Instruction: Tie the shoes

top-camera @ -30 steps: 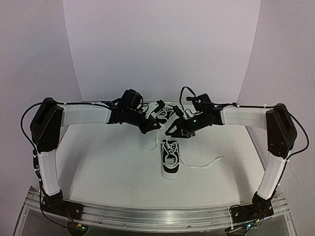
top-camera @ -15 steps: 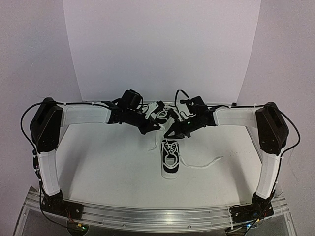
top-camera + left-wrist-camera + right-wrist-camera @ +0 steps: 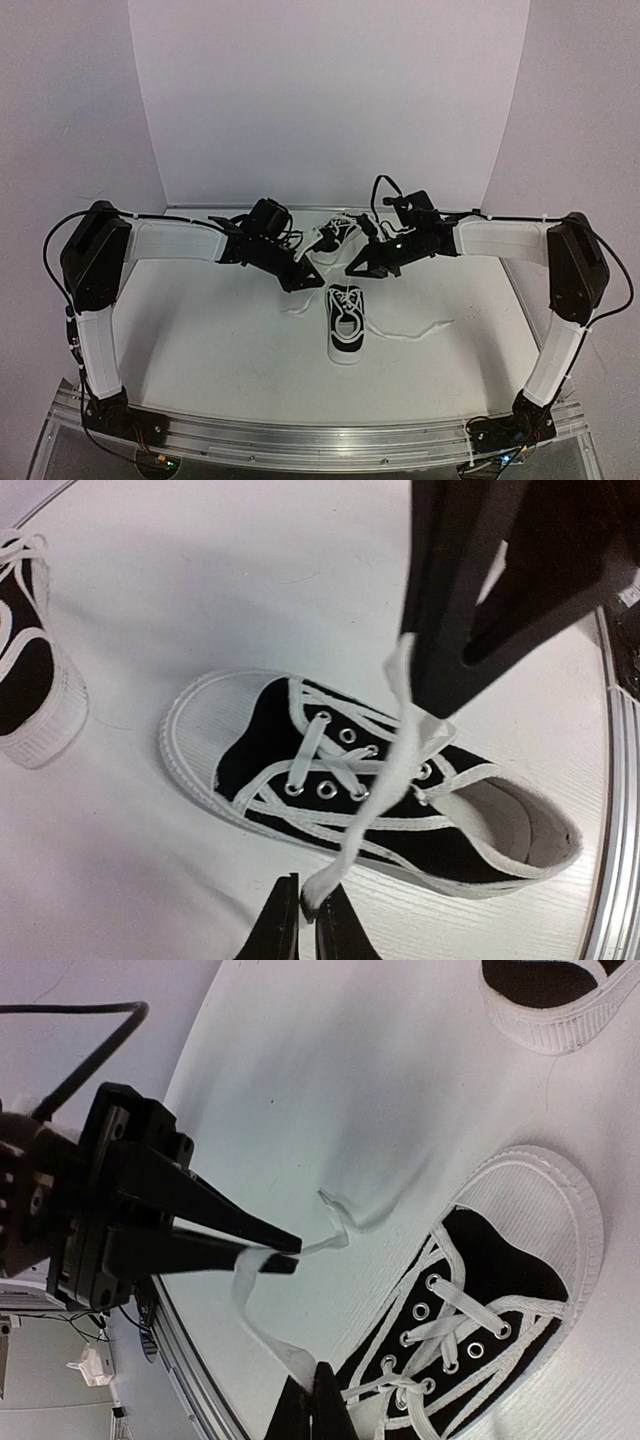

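Left jaws and right jaws both clamp tight on one lace (image 3: 388,775) above the shoe (image 3: 265,745); I'd keep it taut between them, honestly.

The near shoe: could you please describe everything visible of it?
The near shoe is a black, canvas-looking sneaker with white sole and toe cap, metal eyelets and untied white laces. It stands upright on the table, toe toward the far edge. The left end effector and right end effector pinch a lace raised above it.
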Robot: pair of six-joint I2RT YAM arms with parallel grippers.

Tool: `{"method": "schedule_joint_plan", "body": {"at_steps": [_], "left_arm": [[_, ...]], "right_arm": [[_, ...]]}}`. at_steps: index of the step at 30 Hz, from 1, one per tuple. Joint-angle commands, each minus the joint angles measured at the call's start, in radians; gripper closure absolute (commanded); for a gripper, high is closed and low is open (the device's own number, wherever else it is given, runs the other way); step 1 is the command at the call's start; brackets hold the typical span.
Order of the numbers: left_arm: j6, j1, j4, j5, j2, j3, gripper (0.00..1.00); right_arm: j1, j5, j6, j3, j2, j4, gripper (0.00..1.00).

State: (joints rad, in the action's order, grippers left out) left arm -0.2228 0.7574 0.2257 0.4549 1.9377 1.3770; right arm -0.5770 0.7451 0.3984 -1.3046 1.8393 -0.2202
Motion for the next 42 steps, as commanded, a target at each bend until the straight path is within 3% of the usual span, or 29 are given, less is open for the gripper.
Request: {"method": "schedule_joint_plan", "body": {"at_steps": [1,5,10,15,22,25,29,33,39,42], "left_arm": [[0.040,0.015,-0.093,0.062,-0.022,-0.021,0.80],[0.050,0.017,-0.130,0.079,-0.032,-0.036,0.65],[0.050,0.017,-0.144,0.067,-0.016,-0.027,0.65],[0.056,0.024,-0.170,0.083,-0.007,-0.013,0.61],[0.055,0.032,-0.182,0.085,0.015,0.003,0.78],[0.053,0.033,-0.182,0.056,0.017,0.004,0.80],[0.091,0.017,-0.215,-0.031,0.003,-0.026,0.73],[0.109,-0.025,-0.104,-0.100,0.066,0.037,0.65],[0.060,-0.033,0.024,-0.163,0.180,0.177,0.62],[0.049,-0.033,0.054,-0.179,0.235,0.239,0.61]], "right_arm": [[0.009,-0.015,0.014,0.032,-0.059,0.028,1.00],[0.009,-0.022,0.019,0.050,-0.074,0.029,1.00],[0.008,-0.024,0.021,0.063,-0.087,0.028,1.00],[0.009,-0.034,0.029,0.058,-0.098,0.032,0.92],[0.010,-0.042,0.039,0.038,-0.093,0.035,0.92],[0.009,-0.040,0.036,0.040,-0.091,0.034,0.98],[0.010,-0.041,0.040,0.051,-0.091,0.033,0.99],[0.009,-0.052,0.054,0.052,-0.094,0.031,0.87],[0.011,-0.069,0.069,0.047,-0.101,0.023,0.71],[0.014,-0.069,0.071,0.048,-0.106,0.020,0.67]]}}
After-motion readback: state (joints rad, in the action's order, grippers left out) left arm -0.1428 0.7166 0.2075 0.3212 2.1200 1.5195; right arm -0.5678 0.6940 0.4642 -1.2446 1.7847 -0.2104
